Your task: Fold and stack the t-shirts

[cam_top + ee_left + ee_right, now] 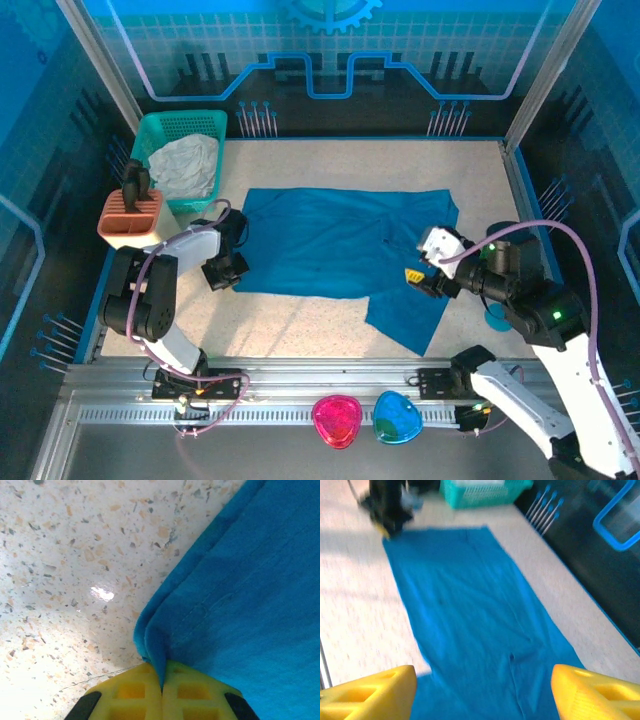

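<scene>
Spread flat across the middle of the speckled worktop [320, 310]: one plain teal-blue t-shirt [340, 245], with a flap of it reaching toward the near edge on the right.

Pinched at the shirt's near left corner by the left gripper [222, 272]. From the left wrist, yellow fingertips [190, 690] pressed together with a folded hem of the t-shirt [250, 580] caught in the seam between them; fingers cut off by the bottom of the view.

Held over the shirt's right side: the right gripper [418, 278], jaws wide and gripping nothing. From the right wrist, right gripper [484, 675] with one yellow finger in each lower corner and the t-shirt [470, 605] running away between them; whole view soft with blur.

Parked in the far left corner: a green plastic basket [185, 122] holding a crumpled pale grey-white cloth [188, 165]. Just in front of it, at the left edge, a salmon slotted holder [128, 222] with a dark item [136, 182] standing in it, too small to identify.

Resting on the metal rail at the near edge: a pink heart-shaped piece [337, 420] and a blue one [398, 417], side by side.

Half hidden behind the right arm: a small blue disc [497, 318], kind unclear.
</scene>
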Motion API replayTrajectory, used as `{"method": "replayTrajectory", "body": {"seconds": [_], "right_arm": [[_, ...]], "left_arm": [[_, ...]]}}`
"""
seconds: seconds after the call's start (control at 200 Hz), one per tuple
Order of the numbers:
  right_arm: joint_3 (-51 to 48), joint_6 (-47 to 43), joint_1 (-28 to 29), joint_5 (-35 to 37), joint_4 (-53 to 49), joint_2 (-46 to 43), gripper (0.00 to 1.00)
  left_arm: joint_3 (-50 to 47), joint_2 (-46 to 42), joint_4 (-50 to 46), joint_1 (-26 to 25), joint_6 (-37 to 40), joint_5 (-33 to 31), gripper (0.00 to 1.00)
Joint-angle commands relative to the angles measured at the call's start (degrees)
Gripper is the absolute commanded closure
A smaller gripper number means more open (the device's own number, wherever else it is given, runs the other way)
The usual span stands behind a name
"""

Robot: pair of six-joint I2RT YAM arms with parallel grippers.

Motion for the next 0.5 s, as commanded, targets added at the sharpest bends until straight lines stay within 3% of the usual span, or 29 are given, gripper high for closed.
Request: {"method": "replayTrajectory", "body": {"seconds": [0.0,0.155,0.33,0.495], "right_arm": [[-1.33,-14.45,6.79,13.25,-18.63,2.93,0.28],[-11.69,-20.33,11.78,19.97,-23.66,6.42,0.31],[-23.23,-20.39,17.1,17.25,-16.31,8.41,0.37],[-29.49,-14.93,23.98,20.94,-10.63,10.02,0.38]], "left_arm": [[-0.87,0.77,13.56,0.07,1.98,5.34,1.0],[-1.54,-1.76,13.94,0.11,2.47,6.11,1.0],[-1.96,-3.37,13.87,0.11,3.21,6.68,1.0],[-2.13,-3.95,14.05,0.11,3.25,7.15,1.0]]}}
